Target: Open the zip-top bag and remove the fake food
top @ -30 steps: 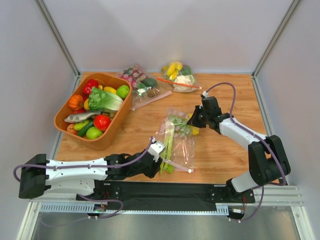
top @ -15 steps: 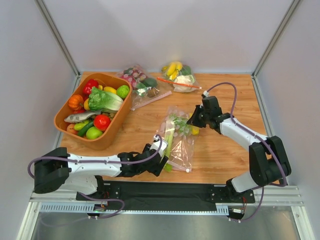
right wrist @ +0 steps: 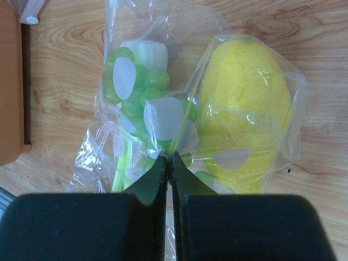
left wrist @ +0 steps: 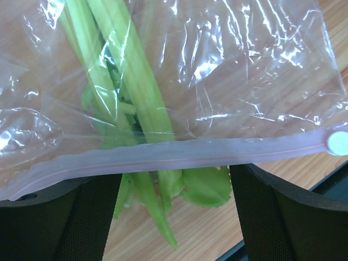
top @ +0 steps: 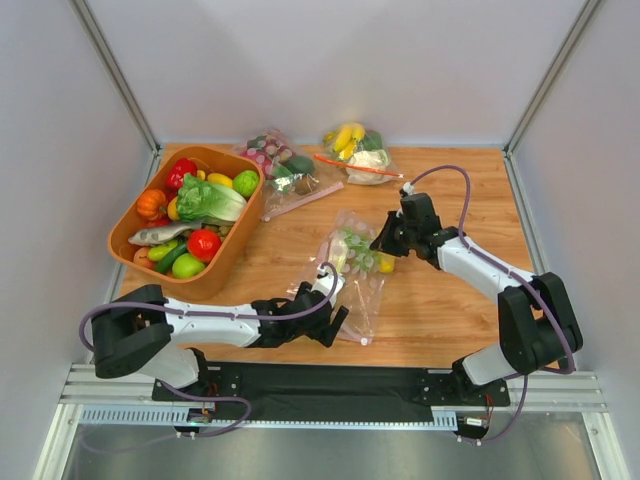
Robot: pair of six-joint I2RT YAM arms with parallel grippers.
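Note:
The zip-top bag (top: 362, 285) lies on the wood between my arms, its pink zip strip (left wrist: 179, 155) at the near end. Leafy tips of the pale-green stalk (left wrist: 136, 92) poke out past the strip. My left gripper (left wrist: 175, 217) is open, its fingers either side of those tips and touching nothing; from above, the left gripper (top: 335, 312) sits at the bag's near end. My right gripper (right wrist: 169, 159) is shut on the bag's film at the far end, between the green grapes (right wrist: 138, 92) and the yellow lemon (right wrist: 244, 103). The top view shows the right gripper (top: 383, 243) there.
An orange basket (top: 238, 228) full of fake vegetables stands at the left. Two other clear bags lie at the back: one with dark grapes (top: 280, 160), one with banana and cauliflower (top: 358, 150). The black base rail (top: 330, 380) runs along the near edge.
My left arm has come down at the bag's near end, and its gripper has opened. The bag's near end has shifted slightly left. The right gripper keeps its pinch.

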